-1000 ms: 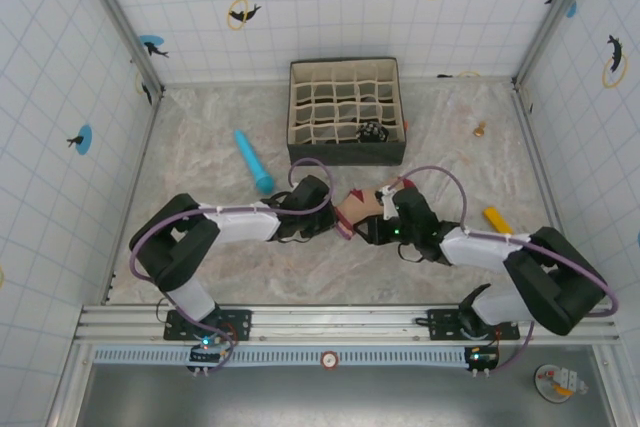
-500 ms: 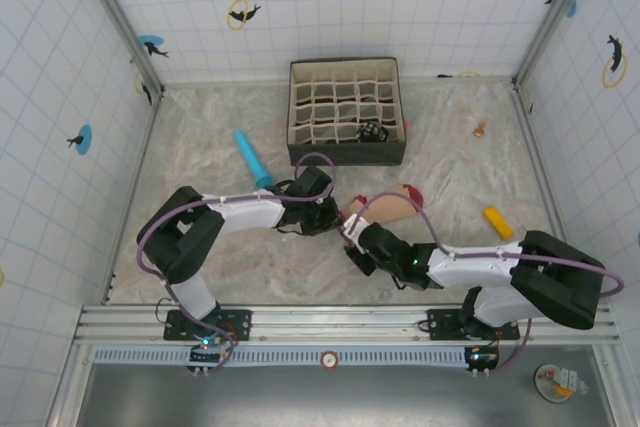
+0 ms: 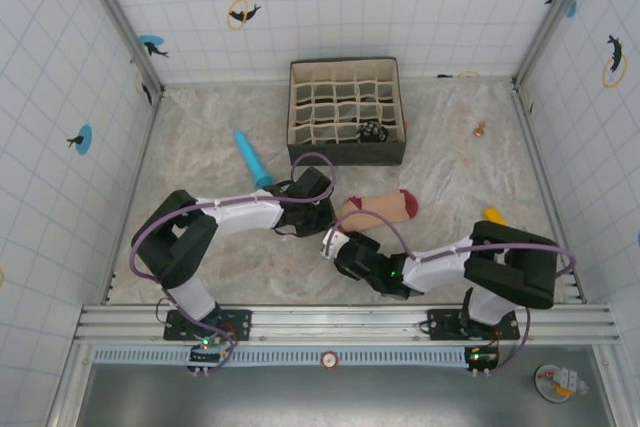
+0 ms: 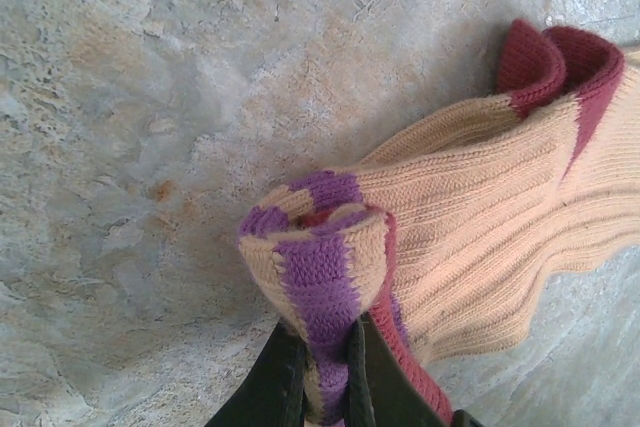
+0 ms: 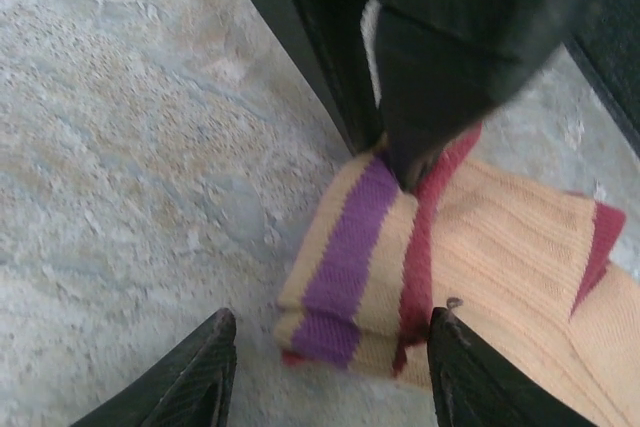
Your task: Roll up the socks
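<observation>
Marble-look desk [image 3: 200, 162] takes up most of the scene, with a fabric organiser box [image 3: 346, 153] at the back and a blue cylinder [image 3: 253, 160] lying just left of it. Something black-and-white [image 3: 372, 132] sits in one front compartment of the box. It might be the striped sock, but it's too small to be sure.

The peach sock [image 3: 378, 207] lies flat mid-desk, maroon toe end to the right and cuff toward the left arm. The left jaws are pinching the purple-striped cuff [image 4: 318, 247], which is doubled over into a first little turn. The right jaws are spread and sit low, one tip on either side of that folded end, not touching it as far as I can tell.

So I'd say the roll on the peach one has only just started. My guess for the next move: the right jaws close on the fold so the left can re-grip, then roll on toward the toe without letting it spring open.
</observation>
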Available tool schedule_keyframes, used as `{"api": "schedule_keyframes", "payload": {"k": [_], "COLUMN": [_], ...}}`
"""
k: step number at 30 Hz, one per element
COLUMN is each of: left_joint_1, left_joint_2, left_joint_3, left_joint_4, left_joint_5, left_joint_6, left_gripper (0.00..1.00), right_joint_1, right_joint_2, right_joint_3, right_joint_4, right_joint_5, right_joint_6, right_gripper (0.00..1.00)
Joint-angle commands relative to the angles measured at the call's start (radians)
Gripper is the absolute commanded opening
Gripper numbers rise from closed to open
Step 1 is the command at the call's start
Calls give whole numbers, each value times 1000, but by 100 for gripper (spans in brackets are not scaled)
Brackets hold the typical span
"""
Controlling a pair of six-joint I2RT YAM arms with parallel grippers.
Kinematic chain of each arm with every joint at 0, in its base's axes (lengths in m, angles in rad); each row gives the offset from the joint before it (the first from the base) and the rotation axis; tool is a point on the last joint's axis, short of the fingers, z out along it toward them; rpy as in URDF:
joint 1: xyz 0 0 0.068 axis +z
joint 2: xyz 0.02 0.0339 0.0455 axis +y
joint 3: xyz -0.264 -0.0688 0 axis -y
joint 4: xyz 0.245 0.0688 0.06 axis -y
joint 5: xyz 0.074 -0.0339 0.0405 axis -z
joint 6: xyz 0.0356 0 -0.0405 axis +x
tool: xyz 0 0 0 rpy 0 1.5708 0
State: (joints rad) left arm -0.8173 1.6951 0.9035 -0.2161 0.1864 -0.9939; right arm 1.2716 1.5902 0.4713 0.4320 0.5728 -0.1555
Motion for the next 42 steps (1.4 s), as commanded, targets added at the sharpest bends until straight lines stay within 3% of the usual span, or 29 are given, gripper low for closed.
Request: {"api": "schedule_keyframes", "payload": {"k": [1, 5, 12, 13, 18, 21, 34, 42], "left_joint_1": [0, 0, -4, -6, -11, -10, -23, -25], "left_joint_2": [-12, -53, -151, -163, -231, -253, -389, -434], "left_joint_3": [-39, -71, -111, -114, -141, -153, -282, -395], "left_joint_4": [-73, -39, -16, -13, 15, 12, 131, 303], "left_joint_5": [-26, -20, -77, -88, -128, -145, -204, -170], "left_joint_6": [2, -11, 8, 8, 8, 6, -32, -56], "left_gripper": [0, 0, 0, 8, 51, 64, 67, 60], "right_joint_1": [17, 17, 8, 3, -40, -82, -286, -479], "right_joint_2": [53, 120, 146, 140, 95, 82, 72, 157], "right_joint_3": [47, 75, 67, 60, 2, -21, -76, -64], "right_joint_4": [102, 119, 120, 124, 172, 189, 230, 290], "right_joint_5": [67, 104, 75, 54, -97, -196, -613, -947], "right_joint_6": [-59, -71, -15, 1, 91, 143, 366, 664], "right_gripper": [53, 45, 4, 1, 0, 0, 0, 0]}}
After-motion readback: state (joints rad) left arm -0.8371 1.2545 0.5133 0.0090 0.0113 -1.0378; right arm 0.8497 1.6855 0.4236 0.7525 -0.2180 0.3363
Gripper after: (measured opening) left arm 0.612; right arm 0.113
